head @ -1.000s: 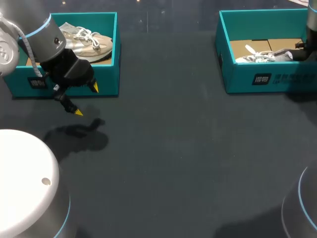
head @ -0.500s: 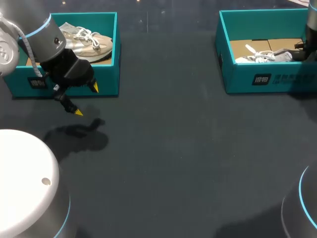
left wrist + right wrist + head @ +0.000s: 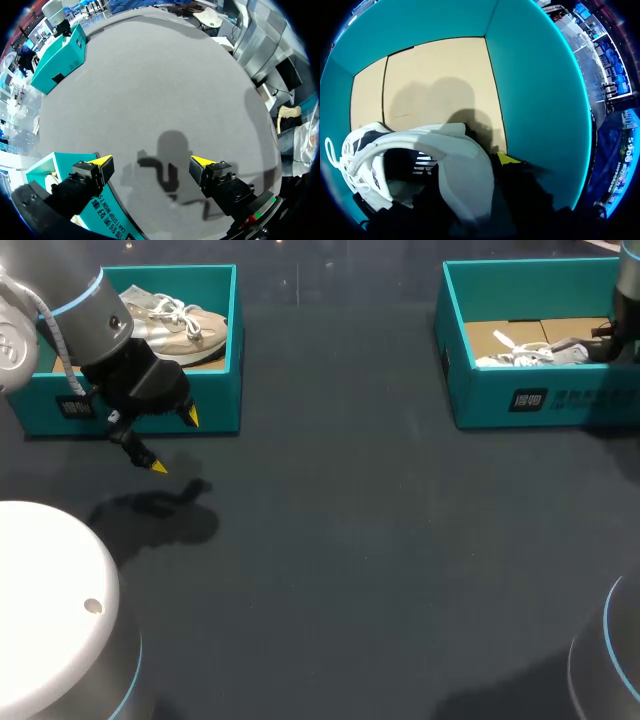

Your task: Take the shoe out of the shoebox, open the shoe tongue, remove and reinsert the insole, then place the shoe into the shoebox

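Teal card walls form the right shoebox [image 3: 455, 370], which stands at the far right of the dark table [image 3: 350, 570]. The right gripper [image 3: 604, 344] is down inside it, at the heel end of the white shoe [image 3: 530, 353]. In the right wrist view the shoe's padded heel collar lies directly under the gripper. The laces point away to the left and the sole rests on the box's brown card floor. Whether the gripper is clamped on the heel or only resting against it, I cannot tell.

The left gripper [image 3: 174, 442] stands wide apart and holds nothing. It hangs above bare table just in front of the left shoebox [image 3: 215, 390]. One yellow tip is just beside that box's near wall; the other is nearer, out over the table. A beige shoe [image 3: 185, 325] with white laces lies inside the left shoebox, behind the wall from the gripper.

Each box carries white print [image 3: 530, 399] on its near wall; it is too small to make out.
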### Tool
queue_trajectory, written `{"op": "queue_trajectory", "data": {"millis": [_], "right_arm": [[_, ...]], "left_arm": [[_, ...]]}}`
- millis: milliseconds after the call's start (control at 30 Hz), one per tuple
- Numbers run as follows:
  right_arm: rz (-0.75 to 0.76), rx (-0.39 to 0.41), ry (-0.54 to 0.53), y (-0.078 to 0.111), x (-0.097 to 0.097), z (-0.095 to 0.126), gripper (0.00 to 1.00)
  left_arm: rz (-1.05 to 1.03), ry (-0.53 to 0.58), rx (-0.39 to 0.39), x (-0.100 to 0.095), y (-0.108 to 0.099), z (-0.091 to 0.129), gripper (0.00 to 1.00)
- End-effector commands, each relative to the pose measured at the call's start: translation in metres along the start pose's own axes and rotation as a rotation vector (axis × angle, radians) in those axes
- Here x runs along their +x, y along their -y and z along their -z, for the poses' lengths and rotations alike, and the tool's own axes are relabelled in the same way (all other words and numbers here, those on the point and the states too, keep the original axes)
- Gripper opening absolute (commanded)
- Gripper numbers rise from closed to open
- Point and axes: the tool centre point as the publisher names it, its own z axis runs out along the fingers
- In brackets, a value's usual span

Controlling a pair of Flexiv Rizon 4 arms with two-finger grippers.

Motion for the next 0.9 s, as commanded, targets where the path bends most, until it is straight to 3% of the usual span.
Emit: {"op": "queue_trajectory", "data": {"millis": [33, 200, 300, 433, 667, 900], "right_arm": [[0.004, -0.005, -0.008, 0.004, 0.001, 0.006, 0.36], [0.020, -0.005, -0.016, 0.004, 0.002, 0.013, 0.49], [0.023, -0.006, -0.017, 0.004, 0.003, 0.016, 0.76], [0.027, -0.004, -0.024, 0.004, 0.003, 0.019, 0.98], [0.036, 0.005, -0.037, 0.006, 0.006, 0.031, 1.00], [0.044, -0.021, -0.050, 0.009, 0.008, 0.063, 1.00]], "left_arm": [[-0.001, -0.001, -0.002, 0.000, 0.000, 0.000, 1.00], [-0.001, -0.001, -0.002, 0.000, 0.000, 0.000, 1.00], [-0.001, -0.001, -0.002, 0.000, 0.000, 0.000, 1.00], [-0.001, -0.001, -0.002, 0.000, 0.000, 0.000, 1.00], [-0.001, -0.001, -0.002, 0.000, 0.000, 0.000, 1.00], [-0.001, -0.001, -0.002, 0.000, 0.000, 0.000, 1.00]]}}
